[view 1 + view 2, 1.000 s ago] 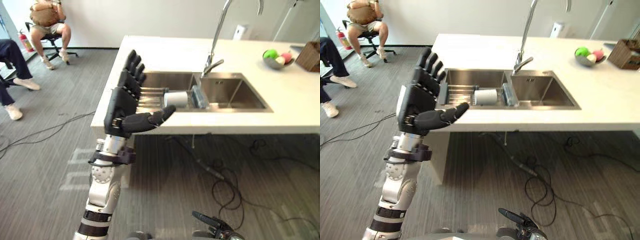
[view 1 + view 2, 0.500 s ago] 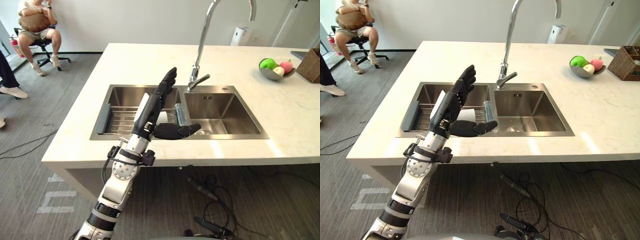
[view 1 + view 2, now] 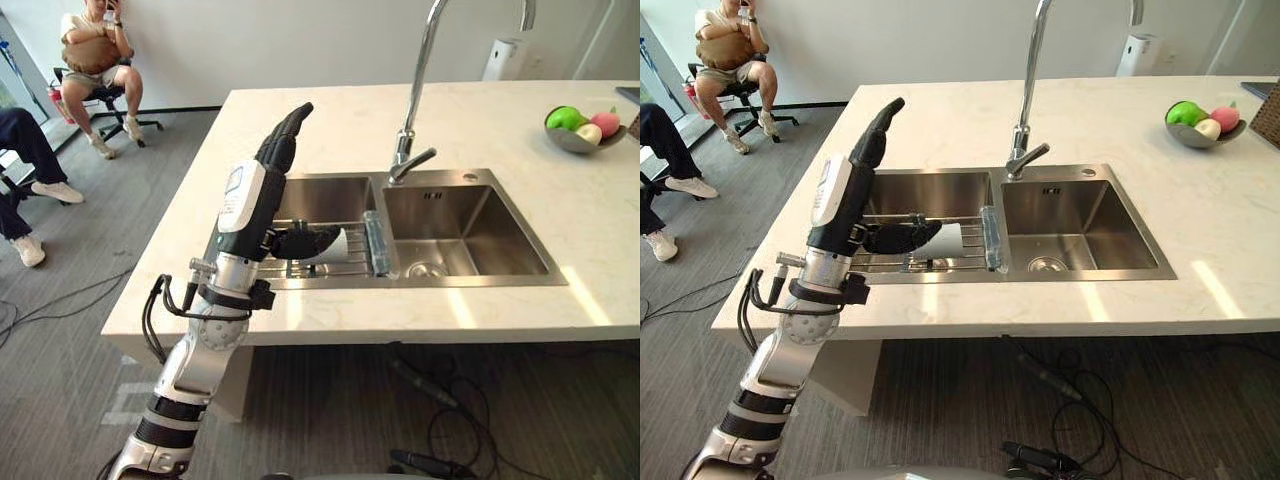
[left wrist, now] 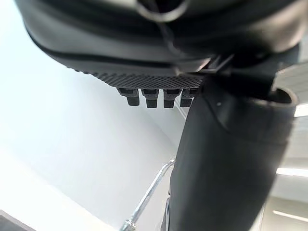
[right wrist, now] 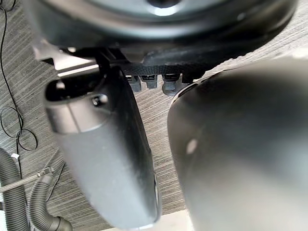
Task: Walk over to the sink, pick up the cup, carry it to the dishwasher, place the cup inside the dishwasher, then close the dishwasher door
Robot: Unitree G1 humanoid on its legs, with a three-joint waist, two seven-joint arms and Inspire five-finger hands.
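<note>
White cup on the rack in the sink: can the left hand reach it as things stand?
Probably yes. The open left hand is above the left basin of the steel sink, its thumb beside the white cup lying on the wire rack; nothing stands between.

The head's stereo pair looks steeply down from the near side of the pale stone counter [image 3: 500,120]. From slightly offset positions, both eyes share the twin-basin stainless-steel sink [image 3: 470,225], the tall arched chrome tap [image 3: 419,75] and the raised dark left hand [image 3: 255,200]. The left wrist camera peers upward, very close along its own hand, catching the same tap. The right wrist camera faces down past the dark right hand [image 5: 106,159] to grey striped carpet [image 5: 19,62].
</note>
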